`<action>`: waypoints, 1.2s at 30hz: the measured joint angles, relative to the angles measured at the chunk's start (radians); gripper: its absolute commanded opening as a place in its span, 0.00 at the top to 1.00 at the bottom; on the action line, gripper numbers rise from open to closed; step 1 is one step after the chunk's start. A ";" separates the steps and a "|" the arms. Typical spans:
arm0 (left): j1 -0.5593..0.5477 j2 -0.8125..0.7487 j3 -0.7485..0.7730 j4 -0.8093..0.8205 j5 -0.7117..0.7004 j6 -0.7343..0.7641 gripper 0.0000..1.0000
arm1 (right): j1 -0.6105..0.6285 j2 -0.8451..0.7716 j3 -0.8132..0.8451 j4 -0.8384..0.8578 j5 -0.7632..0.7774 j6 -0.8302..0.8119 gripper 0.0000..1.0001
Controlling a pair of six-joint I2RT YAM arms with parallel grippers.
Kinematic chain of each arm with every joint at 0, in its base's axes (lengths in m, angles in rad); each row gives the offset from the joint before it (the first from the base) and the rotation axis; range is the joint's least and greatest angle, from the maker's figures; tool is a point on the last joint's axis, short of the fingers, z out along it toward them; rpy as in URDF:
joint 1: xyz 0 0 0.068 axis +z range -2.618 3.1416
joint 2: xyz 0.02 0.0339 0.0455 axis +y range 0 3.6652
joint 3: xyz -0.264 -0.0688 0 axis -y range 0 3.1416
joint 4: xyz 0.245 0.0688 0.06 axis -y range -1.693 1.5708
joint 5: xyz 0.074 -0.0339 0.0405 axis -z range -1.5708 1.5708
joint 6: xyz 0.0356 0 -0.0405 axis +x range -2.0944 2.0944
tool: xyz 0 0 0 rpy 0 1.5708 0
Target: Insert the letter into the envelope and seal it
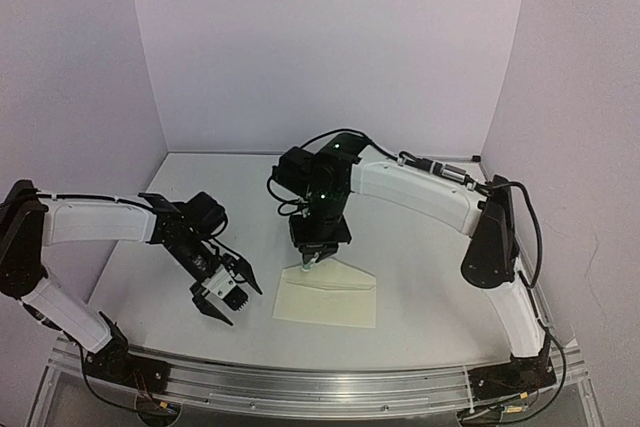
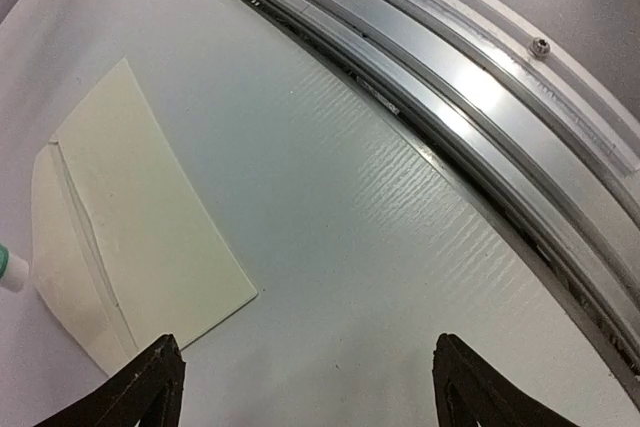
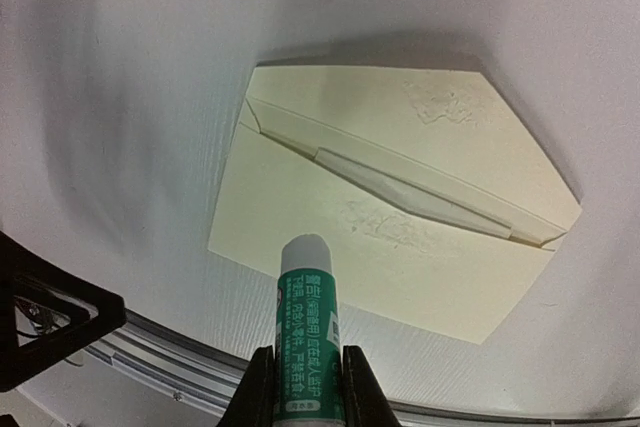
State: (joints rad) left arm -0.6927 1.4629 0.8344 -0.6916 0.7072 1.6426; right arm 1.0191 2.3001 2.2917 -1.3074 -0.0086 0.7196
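The pale cream envelope (image 1: 327, 299) lies flat near the table's front edge, its triangular flap (image 3: 440, 107) open and pointing away from the arms. Glue smears show on the flap and on the body. My right gripper (image 3: 305, 362) points down over the envelope, shut on a green glue stick (image 3: 310, 317) with a white tip. In the top view the glue stick (image 1: 309, 260) hangs at the flap's far left edge. My left gripper (image 1: 225, 292) stands open and empty just left of the envelope (image 2: 130, 217). The letter's edge shows inside the envelope's mouth.
An aluminium rail (image 2: 480, 97) runs along the table's near edge, close to the envelope's front side. White walls close in the back and both sides of the table (image 1: 420, 247).
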 measured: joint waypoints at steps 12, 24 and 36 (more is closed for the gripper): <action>-0.095 0.222 0.060 0.076 -0.116 0.056 0.15 | 0.023 0.030 -0.069 -0.024 -0.021 0.044 1.00; -0.094 0.308 0.167 0.090 -0.171 0.059 0.14 | -0.004 0.110 -0.037 -0.028 -0.016 0.014 1.00; -0.136 0.338 0.164 0.091 -0.214 0.001 0.17 | -0.007 0.165 0.068 -0.029 0.001 -0.020 1.00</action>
State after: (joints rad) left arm -0.8292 1.8008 0.9985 -0.6006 0.4931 1.6431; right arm 1.0119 2.4647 2.3601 -1.3365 -0.0072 0.6995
